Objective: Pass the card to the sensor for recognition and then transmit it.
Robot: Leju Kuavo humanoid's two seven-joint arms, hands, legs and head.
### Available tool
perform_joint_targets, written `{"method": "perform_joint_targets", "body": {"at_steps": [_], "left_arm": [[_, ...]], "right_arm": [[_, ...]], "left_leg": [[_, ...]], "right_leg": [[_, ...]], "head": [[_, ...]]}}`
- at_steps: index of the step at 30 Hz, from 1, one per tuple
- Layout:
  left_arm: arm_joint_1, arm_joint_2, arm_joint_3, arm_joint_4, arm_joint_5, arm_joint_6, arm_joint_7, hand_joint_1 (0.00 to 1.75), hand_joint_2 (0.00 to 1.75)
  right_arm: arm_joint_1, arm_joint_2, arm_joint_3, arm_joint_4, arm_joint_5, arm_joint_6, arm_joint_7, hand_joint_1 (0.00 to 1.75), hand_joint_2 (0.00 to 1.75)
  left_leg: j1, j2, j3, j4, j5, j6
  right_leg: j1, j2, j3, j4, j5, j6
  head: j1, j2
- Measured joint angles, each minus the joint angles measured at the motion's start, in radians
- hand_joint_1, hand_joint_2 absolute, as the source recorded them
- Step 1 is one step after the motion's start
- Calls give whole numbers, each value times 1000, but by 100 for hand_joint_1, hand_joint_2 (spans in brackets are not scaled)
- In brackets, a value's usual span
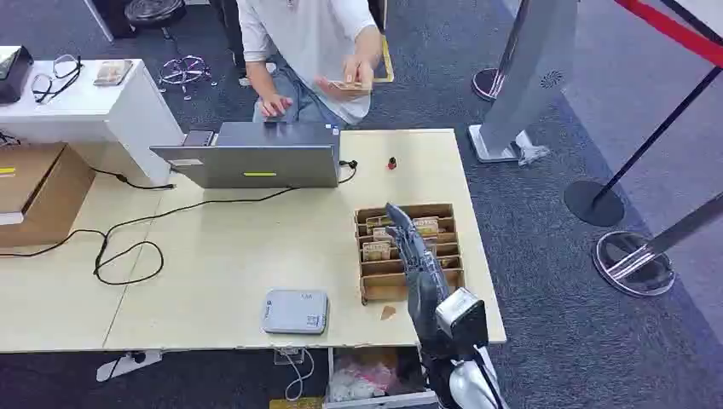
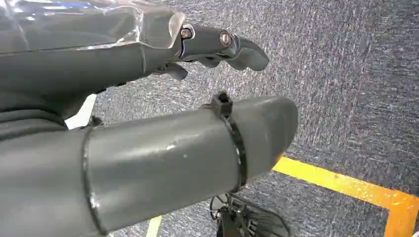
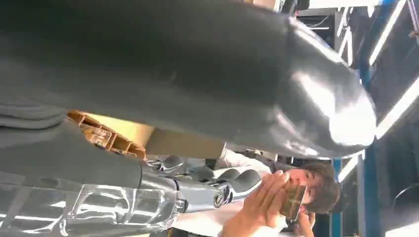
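1. The robot's right hand point(image 1: 407, 243) reaches over the card box point(image 1: 410, 288) on the tabletop point(image 1: 230, 256), fingers extended; it holds no card.
2. The left hand point(image 2: 148, 123) hangs above carpet, holding nothing, fingers apart.
3. A person point(image 1: 311, 34) behind the laptop point(image 1: 256, 158) holds a card point(image 1: 348, 85); the sensor point(image 1: 294, 311) lies near the front edge.

This looks like an office or demo hall set up for robot trials. Grey carpet point(image 1: 529, 221) covers the floor, marked with yellow tape point(image 2: 346, 185). A pale tabletop point(image 1: 230, 256) carries a laptop point(image 1: 256, 153), loose cables point(image 1: 128, 247) and a card reader point(image 1: 294, 311). Stanchions point(image 1: 597, 200) with a red belt point(image 1: 673, 30) fence off the side, and a person point(image 1: 311, 51) sits across. Blue racking point(image 3: 368, 64) and strip lights point(image 3: 395, 29) run overhead.
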Motion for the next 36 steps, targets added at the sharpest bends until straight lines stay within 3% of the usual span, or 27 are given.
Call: {"method": "perform_joint_targets", "body": {"at_steps": [12, 15, 19, 25, 29, 33, 36], "left_arm": [[1, -22, 0, 0, 5, 29, -12, 0, 0], [0, -30, 0, 0, 5, 32, -14, 0, 0], [-2, -38, 0, 0, -2, 34, -29, 0, 0], [-9, -41, -2, 0, -20, 34, -29, 0, 0], [-10, -42, -2, 0, -21, 34, -29, 0, 0], [-11, -42, -3, 0, -23, 34, -29, 0, 0], [-11, -42, -3, 0, -27, 36, -19, 0, 0]], "right_arm": [[-15, 0, 2, -20, 93, -25, 78, 0, 0], [-39, 1, 2, -12, 236, -105, 100, 0, 0], [-133, 2, 2, 39, 597, -328, 167, 0, 0], [-326, 2, -6, 178, 1157, -566, 379, 0, 0], [-413, 8, -13, 262, 1239, -592, 423, 0, 0], [-445, 10, -16, 310, 1255, -595, 432, 0, 0], [-474, 14, -21, 346, 1335, -596, 470, 0, 0]], "left_leg": [[0, 0, 0, 0, 0, 0], [0, 0, 0, 0, 0, 0], [0, 1, 0, 0, 1, 0], [0, 1, 1, 0, 1, 0], [0, 0, 1, 0, 1, 0], [0, 0, 1, 0, 1, 0], [0, 0, 0, 0, 1, 0]], "right_leg": [[0, 0, 0, 0, 0, 0], [0, 0, 0, 0, 0, 0], [0, 0, 0, 0, 1, 0], [0, 1, 0, 0, 2, 0], [0, 1, 0, 0, 2, 0], [0, 1, 0, 0, 2, 0], [0, 1, 0, 0, 2, 0]], "head": [[0, 0], [0, 0], [0, 0], [0, 0], [0, 0], [0, 0], [0, 0]]}}
